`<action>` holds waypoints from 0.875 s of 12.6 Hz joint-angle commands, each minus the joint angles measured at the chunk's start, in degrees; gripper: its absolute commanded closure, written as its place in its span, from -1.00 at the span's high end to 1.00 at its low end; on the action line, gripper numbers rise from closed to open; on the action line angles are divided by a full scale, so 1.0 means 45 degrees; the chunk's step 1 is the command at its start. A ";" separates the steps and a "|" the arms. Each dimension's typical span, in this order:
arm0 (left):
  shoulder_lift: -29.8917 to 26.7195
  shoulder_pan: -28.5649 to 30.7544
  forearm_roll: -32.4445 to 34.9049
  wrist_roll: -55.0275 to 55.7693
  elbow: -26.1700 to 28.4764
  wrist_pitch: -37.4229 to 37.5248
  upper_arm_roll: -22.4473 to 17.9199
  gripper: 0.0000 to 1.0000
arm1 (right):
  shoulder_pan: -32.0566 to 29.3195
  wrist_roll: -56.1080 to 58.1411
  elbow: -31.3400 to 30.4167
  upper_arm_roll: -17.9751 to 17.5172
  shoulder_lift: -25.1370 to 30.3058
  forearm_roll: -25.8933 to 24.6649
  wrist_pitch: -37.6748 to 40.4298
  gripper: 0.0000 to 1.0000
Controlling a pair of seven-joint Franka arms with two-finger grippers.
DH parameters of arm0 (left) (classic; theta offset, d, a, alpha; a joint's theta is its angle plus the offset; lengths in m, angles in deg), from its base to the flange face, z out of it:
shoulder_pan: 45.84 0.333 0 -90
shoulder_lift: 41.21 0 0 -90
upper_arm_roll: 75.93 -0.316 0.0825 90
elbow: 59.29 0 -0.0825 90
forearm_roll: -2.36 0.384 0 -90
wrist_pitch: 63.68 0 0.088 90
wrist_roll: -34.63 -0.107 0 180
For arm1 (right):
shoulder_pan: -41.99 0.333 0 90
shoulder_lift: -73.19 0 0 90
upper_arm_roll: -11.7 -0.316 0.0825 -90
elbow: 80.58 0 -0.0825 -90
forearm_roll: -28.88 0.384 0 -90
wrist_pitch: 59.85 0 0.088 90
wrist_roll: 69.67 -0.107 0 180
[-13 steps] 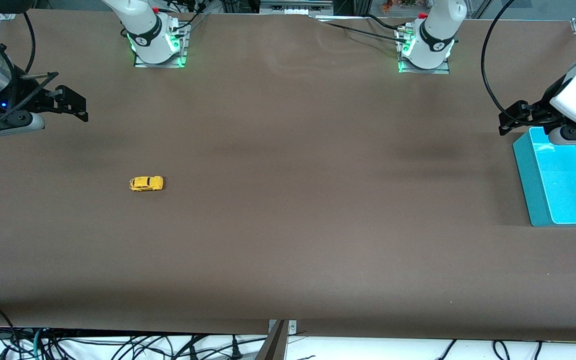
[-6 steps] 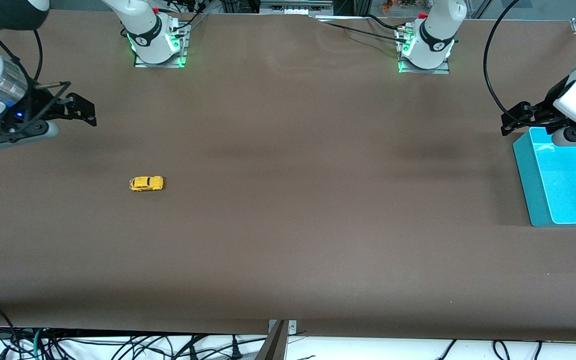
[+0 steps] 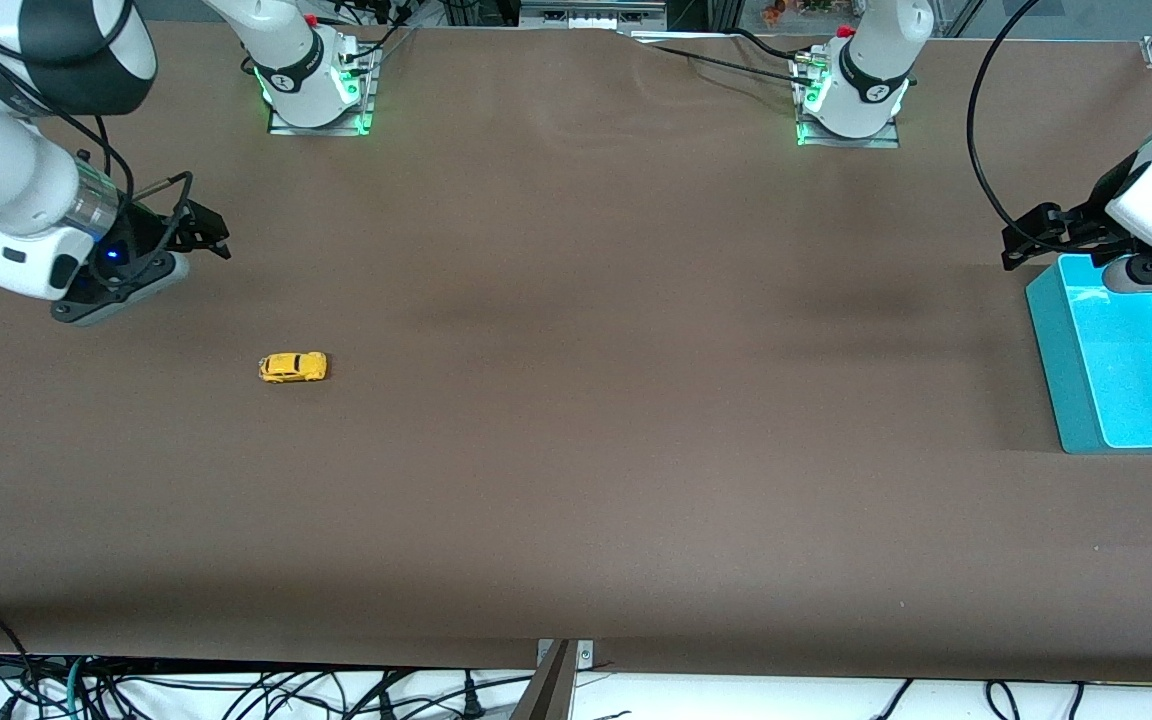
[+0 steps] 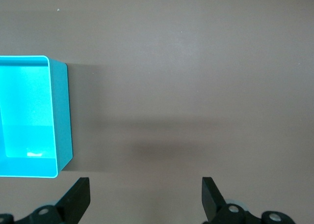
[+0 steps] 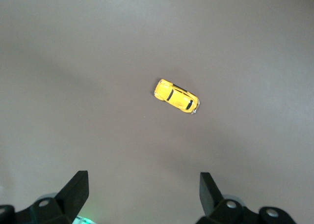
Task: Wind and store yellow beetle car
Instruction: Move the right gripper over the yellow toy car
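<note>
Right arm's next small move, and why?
Probably carry the right gripper on toward the yellow car until it is over it, then descend. Its fingers are open and empty, and the car sits untouched on the table. The left gripper waits, open, beside the blue bin.

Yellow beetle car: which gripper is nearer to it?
Right. The right gripper hangs open near the yellow beetle car; the left gripper waits open by the teal bin.
</note>
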 commanded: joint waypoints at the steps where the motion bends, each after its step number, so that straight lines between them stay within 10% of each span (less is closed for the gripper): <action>1: 0.0157 0.0040 -0.0117 -0.0023 -0.0384 0.0331 -0.0007 1.00 | -0.0029 0.2465 -0.1324 0.0030 0.0144 0.0210 -0.1403 1.00; 11: 0.0157 0.0040 -0.0117 -0.0023 -0.0403 0.0331 -0.0007 1.00 | -0.0107 1.0380 -0.2440 0.0362 -0.3409 0.0073 -0.6794 1.00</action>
